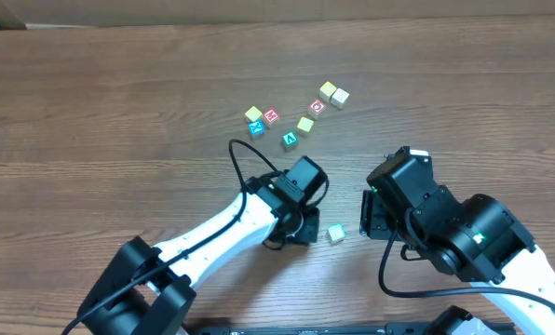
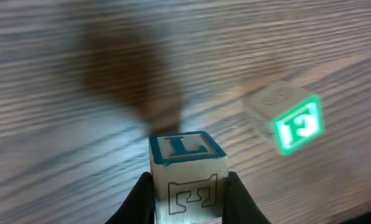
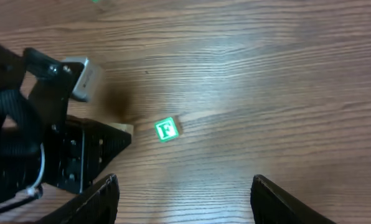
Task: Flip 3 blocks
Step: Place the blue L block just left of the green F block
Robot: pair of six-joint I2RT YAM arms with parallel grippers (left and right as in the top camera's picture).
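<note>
My left gripper (image 2: pixel 189 190) is shut on a pale wooden block (image 2: pixel 187 163) with a blue "L" on its top face and an outlined "E" facing the camera. It holds the block just above the table. In the overhead view the left gripper (image 1: pixel 304 226) hides this block. A block with a green "F" face (image 2: pixel 295 122) lies on the table to the right of it (image 1: pixel 335 234) (image 3: pixel 167 130). My right gripper (image 3: pixel 185 198) hangs open above bare table, short of the F block (image 1: pixel 369 216). A green "A" block (image 1: pixel 290 140) sits in the far cluster.
At the back of the table lie loose cubes: a yellow one (image 1: pixel 253 114), a blue one (image 1: pixel 255 128), a red "M" (image 1: pixel 272 116), a yellow-green one (image 1: pixel 304 124), a red "O" (image 1: pixel 318 106), a yellow one (image 1: pixel 327 90) and a cream one (image 1: pixel 340 97). The left arm (image 3: pixel 42 143) fills the right wrist view's left side.
</note>
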